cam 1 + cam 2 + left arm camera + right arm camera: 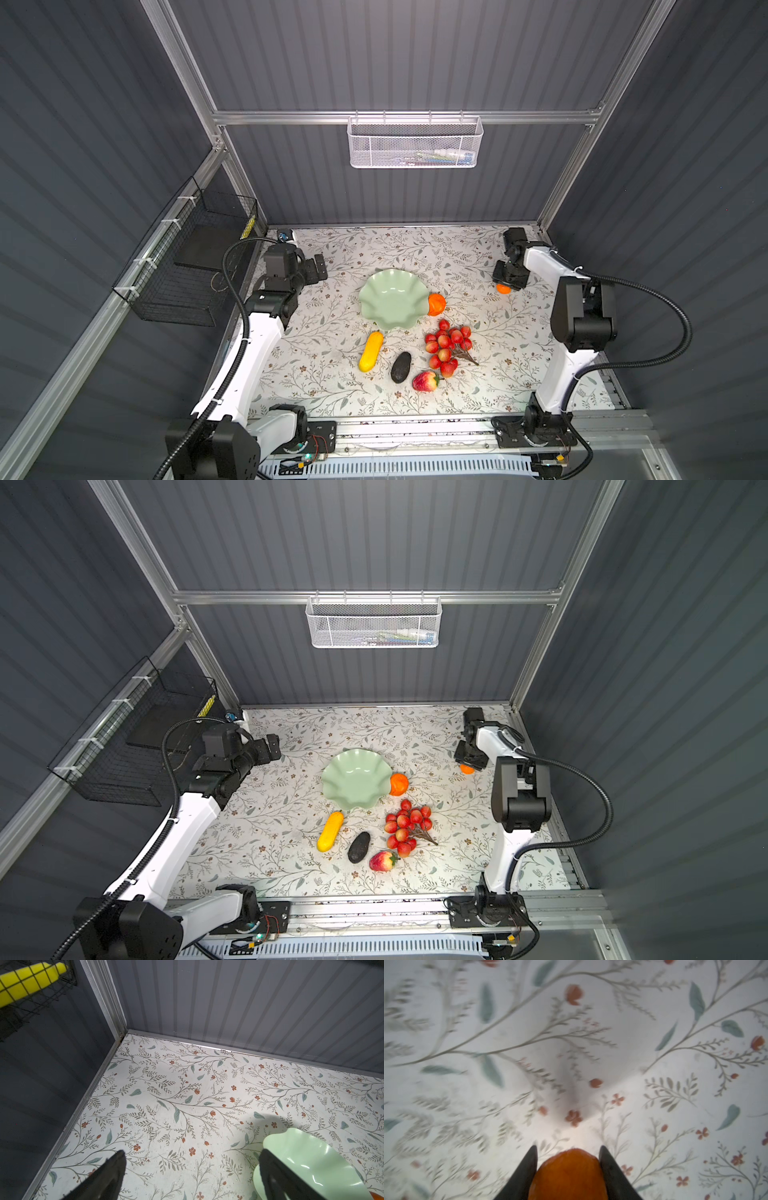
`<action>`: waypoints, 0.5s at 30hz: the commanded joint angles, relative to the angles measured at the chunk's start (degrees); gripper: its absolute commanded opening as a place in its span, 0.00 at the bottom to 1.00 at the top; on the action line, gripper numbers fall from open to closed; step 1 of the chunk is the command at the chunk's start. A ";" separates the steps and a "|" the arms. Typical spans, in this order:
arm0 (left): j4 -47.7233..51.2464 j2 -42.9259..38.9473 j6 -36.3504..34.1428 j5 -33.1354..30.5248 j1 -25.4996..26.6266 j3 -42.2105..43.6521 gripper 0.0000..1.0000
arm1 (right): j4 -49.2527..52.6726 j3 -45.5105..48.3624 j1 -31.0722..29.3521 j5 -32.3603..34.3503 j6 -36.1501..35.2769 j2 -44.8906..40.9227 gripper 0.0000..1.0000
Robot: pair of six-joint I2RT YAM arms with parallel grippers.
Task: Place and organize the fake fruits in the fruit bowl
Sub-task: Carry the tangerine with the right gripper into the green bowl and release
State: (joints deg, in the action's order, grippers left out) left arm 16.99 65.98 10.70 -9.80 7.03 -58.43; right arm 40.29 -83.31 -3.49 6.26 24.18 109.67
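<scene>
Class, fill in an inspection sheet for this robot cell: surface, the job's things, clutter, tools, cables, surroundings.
Surface: floral table top, flat, no spills seen.
Job's things: fruit bowl empty; larger orange fruit against its rim; long yellow fruit, dark avocado, strawberry-like fruit and red fruit bunch loose on the table in front of the bowl; small orange far right.
Clutter: nothing seen.
Tools: left tool open, empty, above the table; right tool closed on the small orange.
Cables: black hoses loop off both arms, clear of the fruit.
Surroundings: white mesh basket on back rail; black wire basket on left wall.
</scene>
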 commanded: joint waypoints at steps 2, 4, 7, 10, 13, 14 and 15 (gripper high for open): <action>0.86 -0.41 0.55 0.65 -0.55 -1.11 1.00 | 0.38 0.06 -7.69 0.19 0.55 -6.97 0.28; 1.00 -0.19 0.64 0.66 -0.53 -1.09 1.00 | 0.82 -1.31 -12.21 0.20 0.84 -8.68 0.27; 1.03 0.01 0.77 0.71 -0.53 -1.08 1.00 | 1.40 -3.63 -19.17 -0.21 1.53 -9.41 0.27; 1.48 -0.06 0.82 0.77 -0.58 -1.45 1.00 | 0.86 -5.86 -25.89 -0.61 2.23 -8.03 0.28; 1.44 -0.82 0.98 0.03 -0.55 -1.33 1.00 | 1.24 -9.48 -31.33 0.08 2.39 -4.75 0.28; 1.39 -1.15 1.20 -0.33 -0.53 -1.15 1.00 | 0.29 -10.02 -32.69 -0.54 2.45 -3.56 0.28; 1.38 -1.43 1.54 -0.49 -0.52 -1.01 1.00 | -0.24 -10.74 -33.66 -1.23 2.40 -2.18 0.28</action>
State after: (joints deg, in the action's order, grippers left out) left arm 17.47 66.00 11.20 -9.87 7.03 -58.46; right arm 39.94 -92.20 -35.11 5.61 25.74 104.27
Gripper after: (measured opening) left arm 0.997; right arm 0.432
